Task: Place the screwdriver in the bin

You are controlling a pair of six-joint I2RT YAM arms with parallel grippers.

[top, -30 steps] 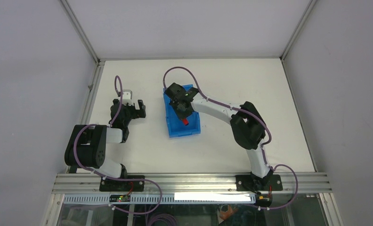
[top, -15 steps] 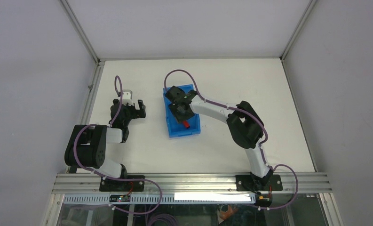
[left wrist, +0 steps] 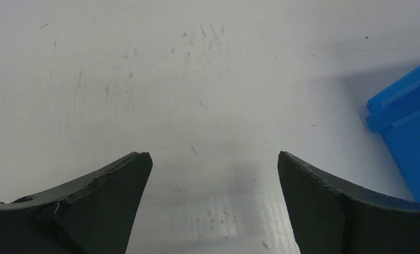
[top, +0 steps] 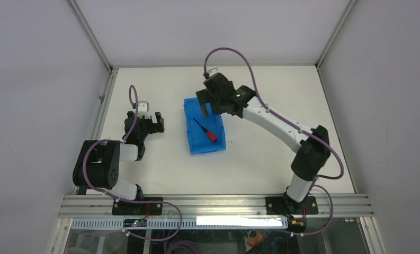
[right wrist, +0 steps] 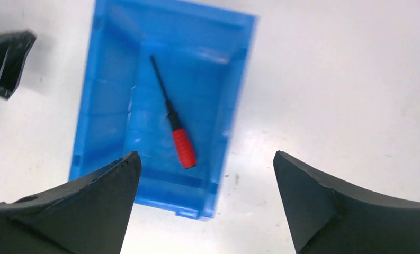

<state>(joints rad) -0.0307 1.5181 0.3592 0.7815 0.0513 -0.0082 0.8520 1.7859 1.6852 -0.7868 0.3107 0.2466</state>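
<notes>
Two grippers stood open at this moment, but only the right one had changed. On the left side of the table [top: 250, 164], the left gripper [left wrist: 213, 159] hung over bare surface with its jaws spread and nothing between them. It sat in the same spot as a second before, with a corner of the bin just inside its wrist view.

Near the middle stood the bin [top: 197, 144], unmoved. The screwdriver [top: 205, 130] lay flat on the bin's floor on a slant, its red handle toward the near right corner and its black shaft pointing to the far left. Nothing touched it.

To the right, the right gripper [right wrist: 205, 156] had been low inside the bin over the screwdriver half a second earlier. It had since lifted and drawn back past the bin's far right corner, and its arm had stretched out. Its jaws stood wide apart and empty, and its wrist view looked down on the whole bin.

By my reading the release was done and the task was met. Only pulling the arm clear seemed left.
</notes>
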